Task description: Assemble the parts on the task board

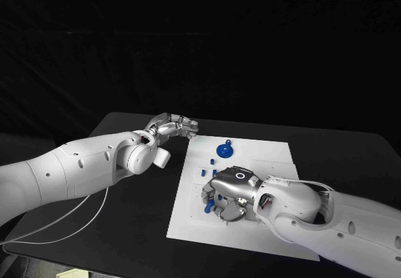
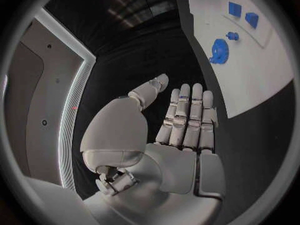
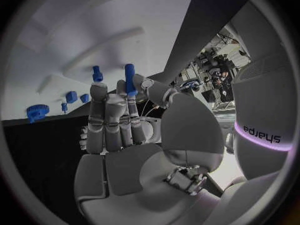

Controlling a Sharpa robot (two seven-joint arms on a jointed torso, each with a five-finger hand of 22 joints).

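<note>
Head view: our right hand point(image 1: 227, 194) sits low over the near half of the board point(image 1: 276, 156), fingers curled down among the small blue parts there. The gear point(image 1: 224, 150) stands further back on the board, well apart from it. Our left hand point(image 1: 174, 125) hovers off the board's far left corner over the bench point(image 1: 125, 231), holding nothing.

Left wrist view: that hand is part open, fingers gently curled and together, empty. The gear point(image 2: 219, 50) and two little blocks point(image 2: 243, 14) are on the board beyond it.

Right wrist view: we're pinching a blue peg point(image 3: 130, 79) between thumb and fingertip, with another peg point(image 3: 97, 73) standing just beside it. Our guess is we're seating this peg, so keep it upright, go slow, and don't bump its neighbour.
</note>
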